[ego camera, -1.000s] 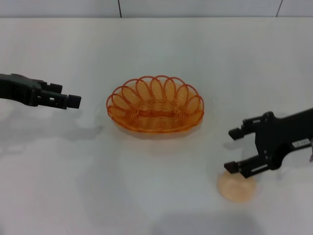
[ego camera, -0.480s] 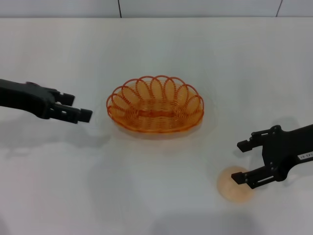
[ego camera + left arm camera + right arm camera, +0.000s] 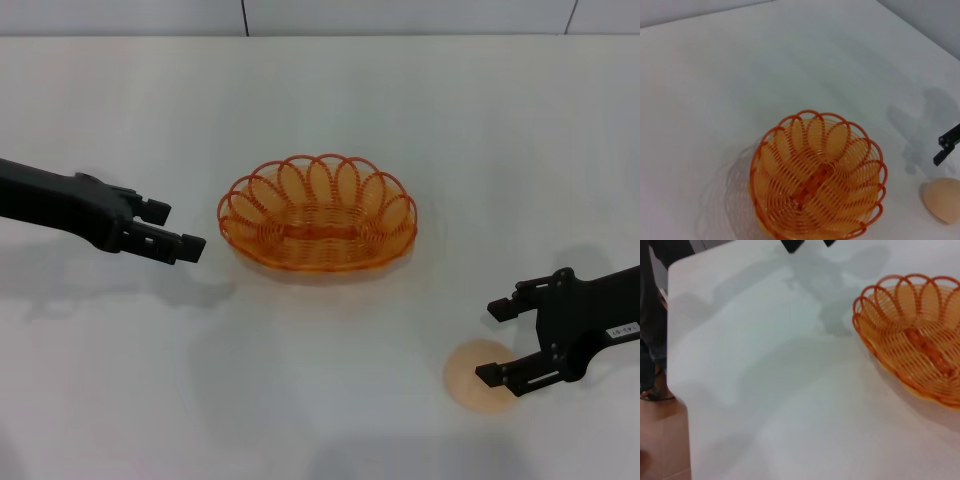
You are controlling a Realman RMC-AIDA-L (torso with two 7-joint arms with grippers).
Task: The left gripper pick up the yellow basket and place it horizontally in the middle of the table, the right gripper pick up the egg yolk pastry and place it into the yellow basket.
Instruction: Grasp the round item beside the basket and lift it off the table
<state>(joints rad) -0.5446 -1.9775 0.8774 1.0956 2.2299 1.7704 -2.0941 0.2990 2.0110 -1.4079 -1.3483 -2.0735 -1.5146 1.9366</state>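
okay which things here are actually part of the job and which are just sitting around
Part of the job:
- yellow basket, mid-table
- egg yolk pastry, on the table to the robot's right
- left gripper, beside the basket, not touching
- right gripper, fingers open over the pastry

Just there:
- white table; nothing else lies on it

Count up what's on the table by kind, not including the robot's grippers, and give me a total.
Baskets: 1, the yellow basket, empty.
Pastries: 1, the egg yolk pastry, lying on the table apart from the basket.
Total: 2.
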